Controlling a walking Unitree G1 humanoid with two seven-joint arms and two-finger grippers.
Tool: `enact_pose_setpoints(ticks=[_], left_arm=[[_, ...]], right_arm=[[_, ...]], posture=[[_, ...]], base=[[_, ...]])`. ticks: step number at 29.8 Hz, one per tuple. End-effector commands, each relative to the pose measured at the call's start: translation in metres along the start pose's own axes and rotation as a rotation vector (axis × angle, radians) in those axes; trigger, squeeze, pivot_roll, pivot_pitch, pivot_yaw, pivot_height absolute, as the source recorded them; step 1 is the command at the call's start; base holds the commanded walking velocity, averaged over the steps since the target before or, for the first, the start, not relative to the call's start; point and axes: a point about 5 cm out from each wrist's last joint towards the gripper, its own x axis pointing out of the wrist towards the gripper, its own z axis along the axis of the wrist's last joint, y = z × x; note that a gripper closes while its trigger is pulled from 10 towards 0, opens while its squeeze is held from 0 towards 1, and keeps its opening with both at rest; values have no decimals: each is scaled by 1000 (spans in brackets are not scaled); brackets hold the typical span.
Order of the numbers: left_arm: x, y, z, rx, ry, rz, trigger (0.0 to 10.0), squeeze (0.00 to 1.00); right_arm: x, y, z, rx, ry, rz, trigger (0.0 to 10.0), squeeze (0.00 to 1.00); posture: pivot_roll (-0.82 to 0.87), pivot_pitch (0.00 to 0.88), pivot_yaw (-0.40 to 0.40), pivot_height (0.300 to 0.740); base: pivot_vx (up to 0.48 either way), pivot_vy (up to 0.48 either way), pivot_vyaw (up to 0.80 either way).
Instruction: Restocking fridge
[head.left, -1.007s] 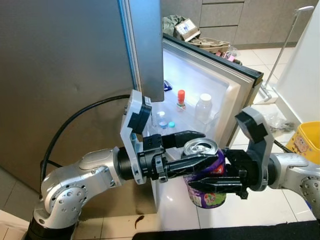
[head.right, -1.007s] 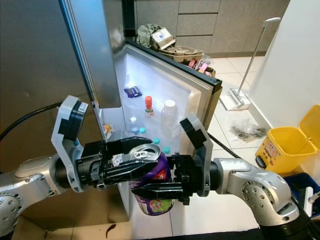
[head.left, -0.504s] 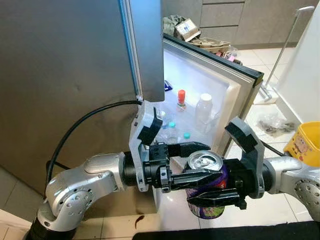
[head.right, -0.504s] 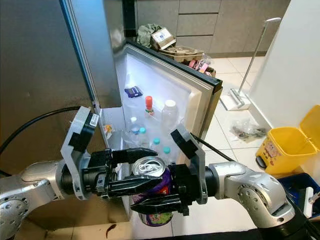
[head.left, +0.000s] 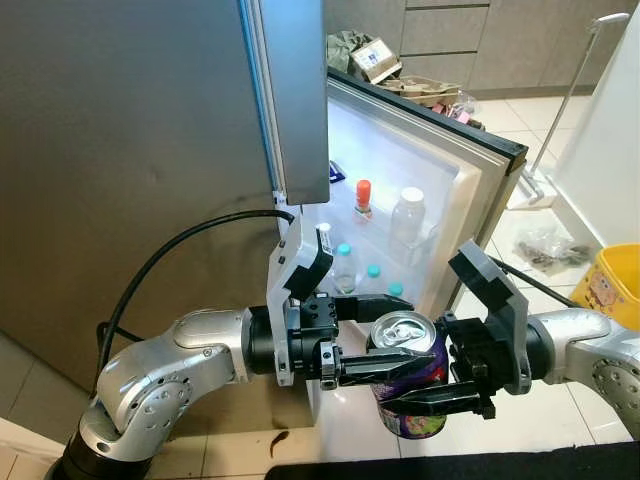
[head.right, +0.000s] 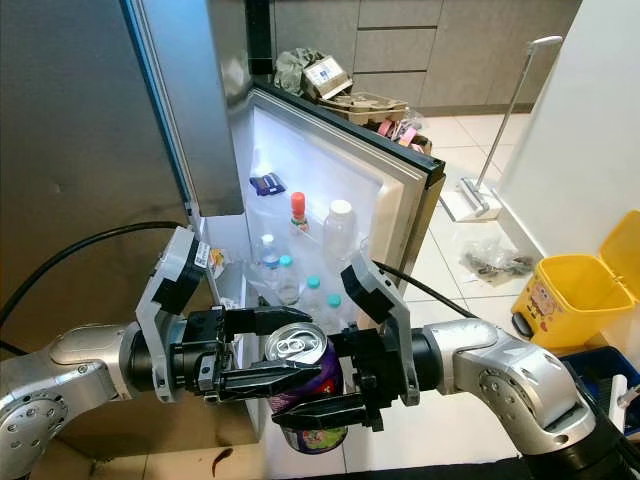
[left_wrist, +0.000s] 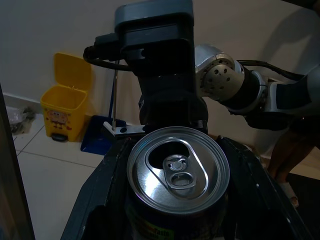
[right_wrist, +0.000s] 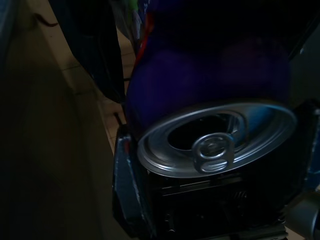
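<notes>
Facing open fridge (head.left: 440, 190), tiled floor (head.left: 520, 400)

You're looking at a purple can (head.left: 410, 385) with a silver top, green and red showing in its label, though the print is too small to read. Black fingers (head.left: 372, 307) are flanking it. Behind, a red-capped bottle (head.left: 362, 199) and a yellow bin (head.left: 612, 284) are showing.
</notes>
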Motion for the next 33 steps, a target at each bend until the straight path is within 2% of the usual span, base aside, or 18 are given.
enact_pose_setpoints(ticks=[1,6,15,16,18,19,20,21,23,24,25,26,31,32,33], left_arm=[[-5,-1,-4,-8,40,-17,10000,0],[-4,-3,-8,-7,63,-42,10000,0],[-2,-3,-6,-7,52,-50,10000,0],[-2,-3,-6,-6,50,-50,10000,0],[-2,-3,-5,-5,49,-50,10000,0],[-2,-3,-5,-4,47,-51,10000,0],[-2,-3,-5,-4,47,-51,10000,0],[-2,-3,-5,-3,45,-51,10000,0],[-2,-3,-4,-1,43,-51,10000,0],[-2,-3,-4,-1,43,-51,10000,0],[-2,-3,-4,0,41,-50,10000,0],[-2,-3,-4,1,41,-49,10000,0],[-2,-2,-4,2,39,-46,10000,0],[-2,-3,-4,2,39,-47,10000,0],[-2,-3,-4,2,39,-47,10000,0]], right_arm=[[-7,2,5,-54,2,-30,10000,0],[-6,1,6,-97,27,-35,10000,0],[-3,-2,6,-100,13,-33,10000,0],[-3,-2,6,-98,7,-33,5333,0],[-3,-3,6,-93,-1,-33,5333,0],[-2,-3,6,-89,-12,-32,3569,0],[-2,-3,6,-89,-12,-32,3569,0],[-2,-4,7,-85,-21,-35,4431,0],[-2,-6,7,-82,-37,-46,3804,0],[-2,-6,7,-82,-37,-46,3804,0],[-2,-7,8,-83,-40,-52,5490,0],[-3,-8,8,-88,-42,-65,10000,0],[-3,-9,7,-86,-38,-64,10000,0],[-3,-8,7,-85,-38,-60,4588,0],[-3,-8,7,-85,-38,-60,4588,0]], posture=[[-100,89,9,740],[-102,85,16,740],[-96,85,15,740],[-96,85,15,740],[-94,86,17,740],[-94,86,17,740],[-94,86,17,740],[-93,86,17,740],[-92,85,17,740],[-92,85,17,740],[-93,85,17,740],[-93,85,17,740],[-93,84,16,740],[-93,84,16,740],[-93,84,16,740]], base=[[0,0,0],[0,0,0],[0,0,0],[0,0,0],[0,0,0],[0,0,0],[0,0,0],[0,0,0],[0,0,0],[0,0,0],[0,0,0],[0,0,0],[0,0,0],[0,0,0],[0,0,0]])
